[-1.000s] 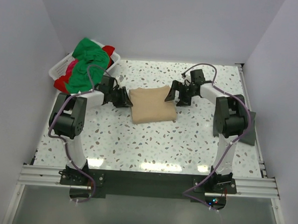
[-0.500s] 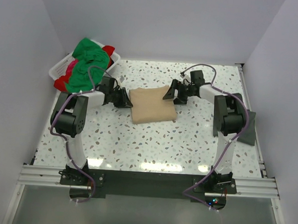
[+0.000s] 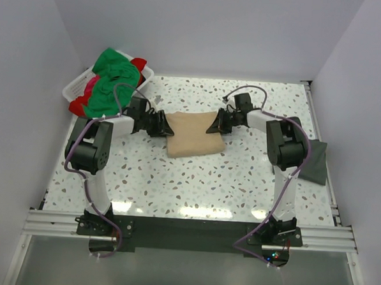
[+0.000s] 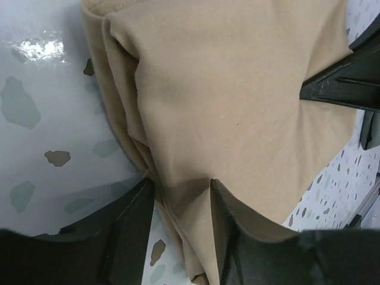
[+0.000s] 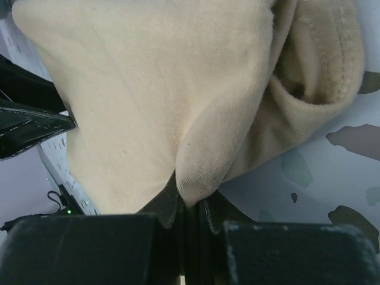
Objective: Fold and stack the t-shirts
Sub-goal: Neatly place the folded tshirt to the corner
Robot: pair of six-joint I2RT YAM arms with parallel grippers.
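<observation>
A folded tan t-shirt [image 3: 194, 135] lies flat in the middle of the table. My left gripper [image 3: 162, 125] is at its left edge. In the left wrist view its fingers [image 4: 133, 219] stand apart, with the shirt's [image 4: 237, 89] layered edge lying between them. My right gripper [image 3: 214, 126] is at the shirt's right edge, shut on a pinched fold of tan cloth [image 5: 202, 178]. A dark grey t-shirt [image 3: 314, 160] lies at the table's right side. Green [image 3: 107, 81], red [image 3: 138, 64] and pink [image 3: 90, 83] t-shirts are heaped in the basket.
A white plastic basket [image 3: 75, 90] stands at the back left corner of the speckled table [image 3: 195, 181]. White walls close in the back and both sides. The arm bases sit on a rail at the near edge [image 3: 186, 228].
My right gripper has moved left onto the tan shirt's right edge, and its jaws have gone from wide open to shut on the cloth. The left gripper has stayed at the left edge.
</observation>
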